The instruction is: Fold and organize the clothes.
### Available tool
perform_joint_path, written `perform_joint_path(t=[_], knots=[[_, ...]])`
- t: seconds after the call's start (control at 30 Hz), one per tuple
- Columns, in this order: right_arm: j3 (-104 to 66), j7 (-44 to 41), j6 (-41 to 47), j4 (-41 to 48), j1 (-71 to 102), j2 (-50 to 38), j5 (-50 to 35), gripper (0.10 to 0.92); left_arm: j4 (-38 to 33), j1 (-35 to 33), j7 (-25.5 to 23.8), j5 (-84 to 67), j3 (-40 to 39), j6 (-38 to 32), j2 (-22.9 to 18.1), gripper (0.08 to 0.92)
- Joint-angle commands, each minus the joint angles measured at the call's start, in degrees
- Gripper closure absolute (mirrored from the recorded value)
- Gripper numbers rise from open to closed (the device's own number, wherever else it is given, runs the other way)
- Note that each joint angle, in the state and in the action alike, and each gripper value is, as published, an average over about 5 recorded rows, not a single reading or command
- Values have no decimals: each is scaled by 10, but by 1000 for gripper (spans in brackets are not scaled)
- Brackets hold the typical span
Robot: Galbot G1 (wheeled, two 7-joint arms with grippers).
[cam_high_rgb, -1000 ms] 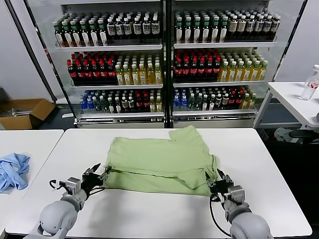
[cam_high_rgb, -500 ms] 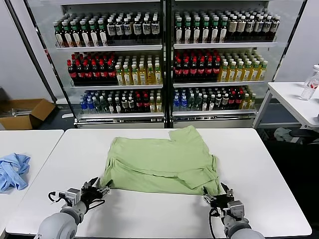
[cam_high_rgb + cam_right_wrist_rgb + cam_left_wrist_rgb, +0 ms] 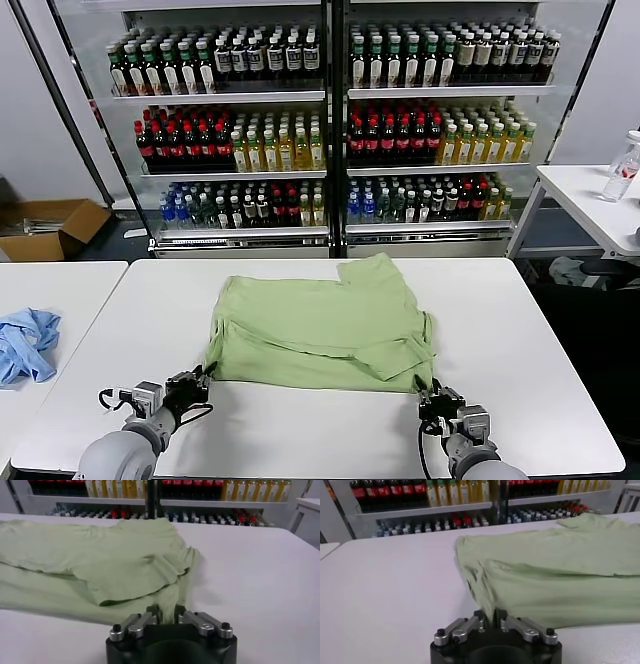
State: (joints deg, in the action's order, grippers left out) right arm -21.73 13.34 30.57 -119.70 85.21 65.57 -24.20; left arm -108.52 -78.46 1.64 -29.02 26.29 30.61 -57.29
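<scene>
Left gripper [image 3: 196,380]: low over the white table [image 3: 300,430] at the near left corner of the polo shirt [image 3: 320,325]; in the left wrist view [image 3: 488,616] its fingers are pinched together on the hem fabric.
Right gripper [image 3: 432,396]: at the near right corner of the same shirt; in the right wrist view [image 3: 166,611] the fingers are closed with the green cloth [image 3: 100,565] drawn in between them.
Arms: only the forearms show at the bottom edge of the head view; the rest is cut off.
Polo shirt: light green, lying flat near the table's middle, partly folded, one sleeve flap lying over the body on the right side.
Shirt details: collar, buttons and logo cannot be made out.
Left side table [image 3: 50,290]: carries a crumpled blue cloth [image 3: 25,342], partly cut off by the frame edge.
Background: glass-door cooler [image 3: 330,120] filled with rows of bottles; a cardboard box [image 3: 50,228] on the floor at left.
</scene>
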Motion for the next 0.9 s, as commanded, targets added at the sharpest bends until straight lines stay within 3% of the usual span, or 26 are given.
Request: perform_joint_path(t=[0.03,0.23,0.4,0.67,0.8,0.9], knots=[[-28,3,0,-76,57,-17,-25,892,-31,-24,-9,2,10,15,1,865],[-111,-9,-3,-166,188,-39,-21,895,-183,-175,-12,15,84,24,26,904],[-121,-25,-41,-168,251,-35,14,895,-227,-279,-19,35,114,24,31,904],[-111,-33,-52,-170,269,-17,58,859,-225,-294,-38,80,91,14,-3,904],[-110,-36,-43,-184,272,-17,58,752,-215,-274,-45,136,98,19,4,885],[-144,-32,-30,-216,270,-29,39,665,-237,-274,-46,131,118,24,10,819]])
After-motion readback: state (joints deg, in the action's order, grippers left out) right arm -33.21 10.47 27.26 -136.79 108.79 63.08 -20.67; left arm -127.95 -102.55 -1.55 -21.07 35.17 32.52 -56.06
